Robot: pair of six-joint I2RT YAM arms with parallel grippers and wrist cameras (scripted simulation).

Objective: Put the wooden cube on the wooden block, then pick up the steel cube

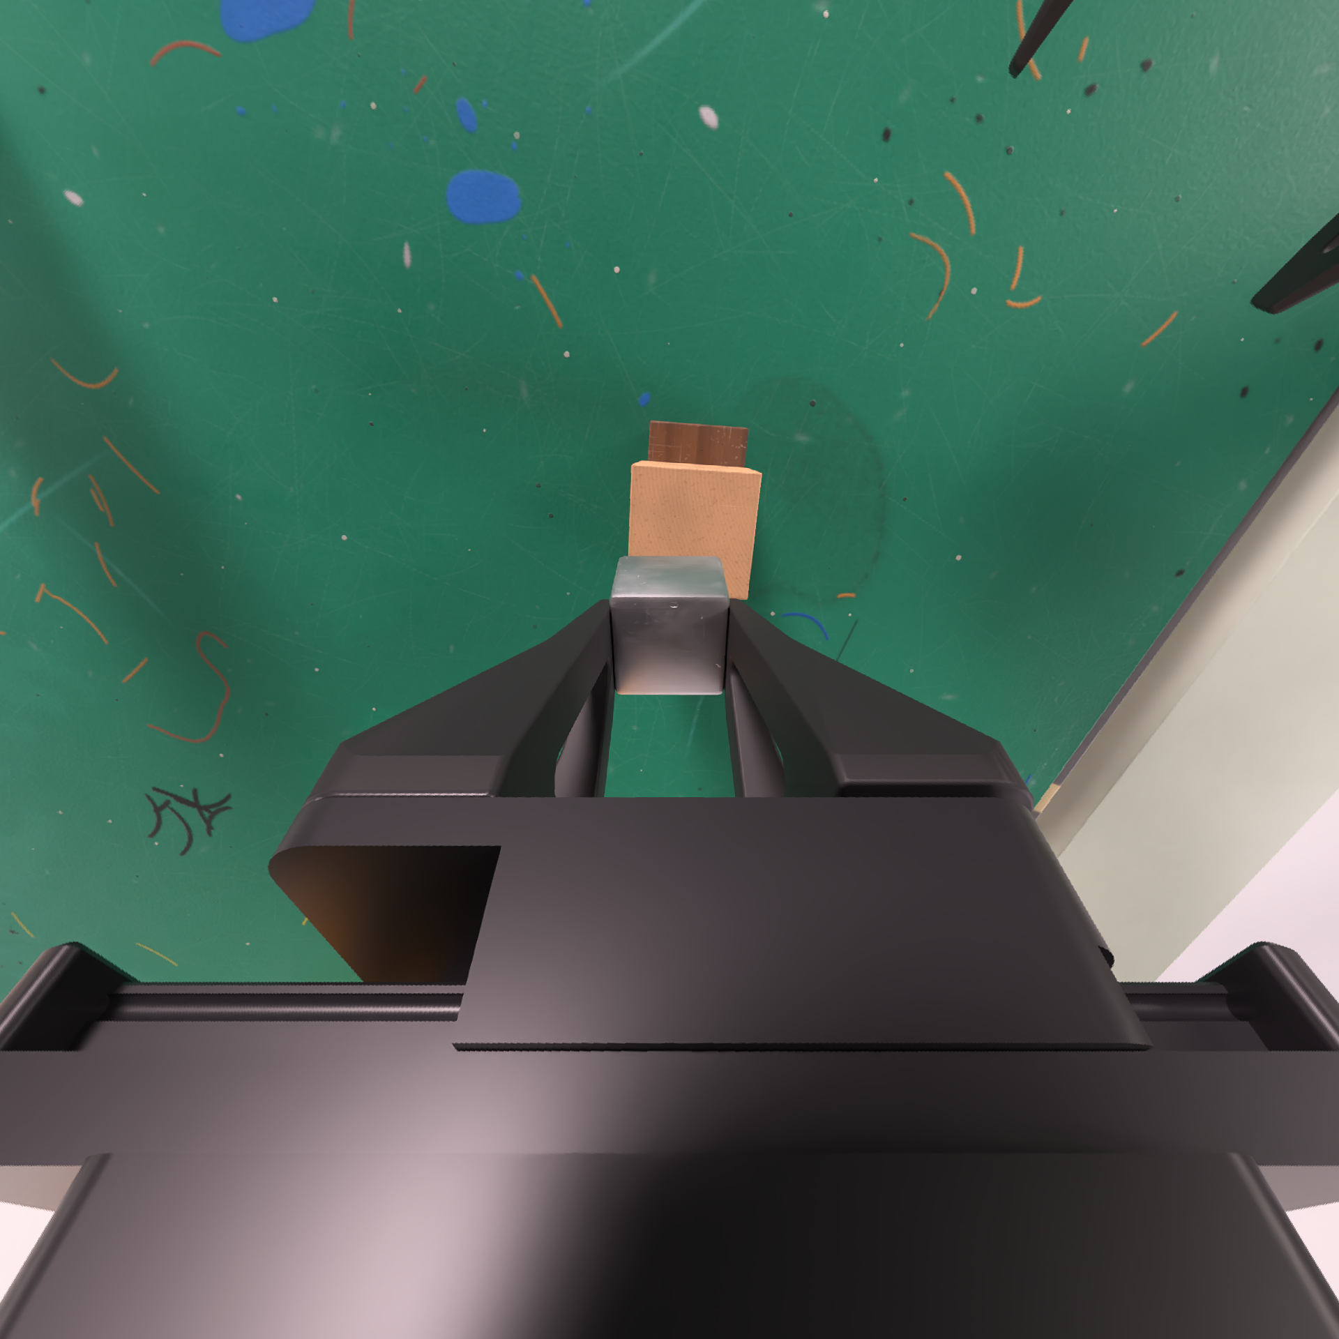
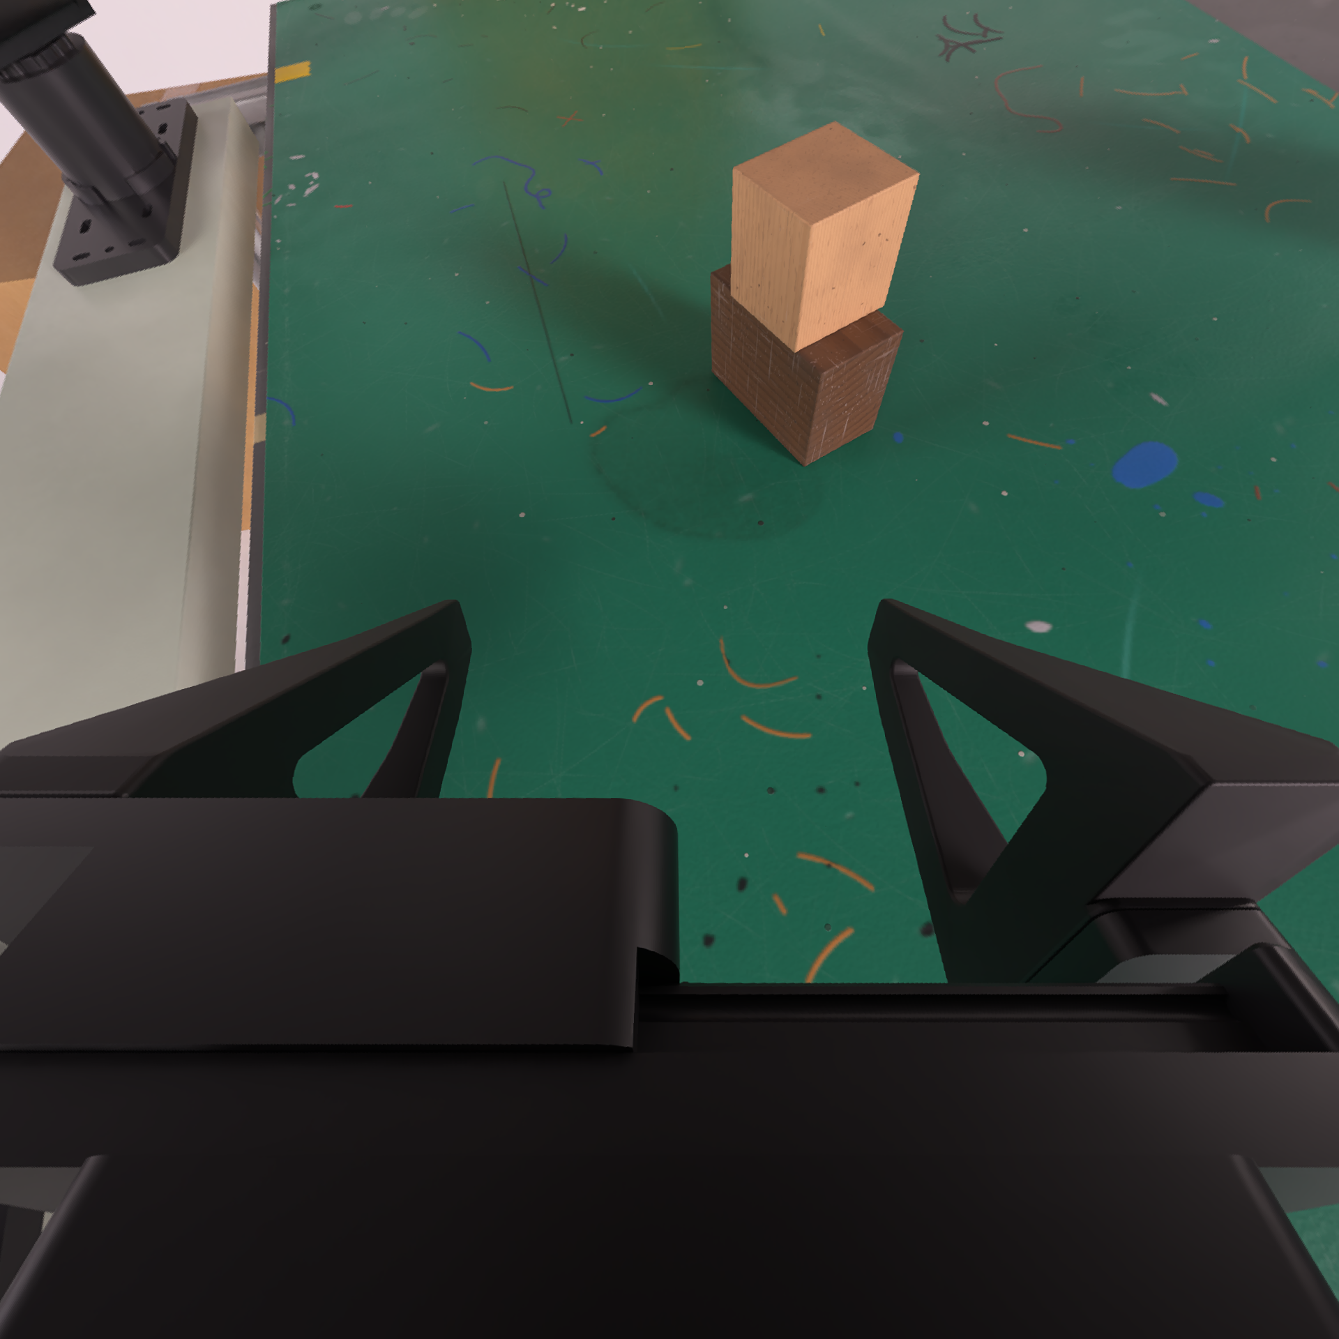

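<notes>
My left gripper [image 1: 668, 616] is shut on the steel cube [image 1: 668, 627], a grey shiny cube held between the fingertips high above the green table. Below it, the light wooden cube [image 1: 692, 518] sits on the dark wooden block [image 1: 697, 442]. In the right wrist view the light wooden cube [image 2: 819, 232] rests upright on the dark wooden block [image 2: 804, 384], slightly offset. My right gripper [image 2: 670, 630] is open and empty, high over the table and well short of the stack. The steel cube is not in the right wrist view.
The green table [image 2: 507, 543] has paint marks and scratches. Its edge runs along a pale strip [image 2: 123, 449] at the left, where a black arm base [image 2: 109, 181] is mounted. Dark tips of the other gripper [image 1: 1297, 279] show at the upper right of the left wrist view.
</notes>
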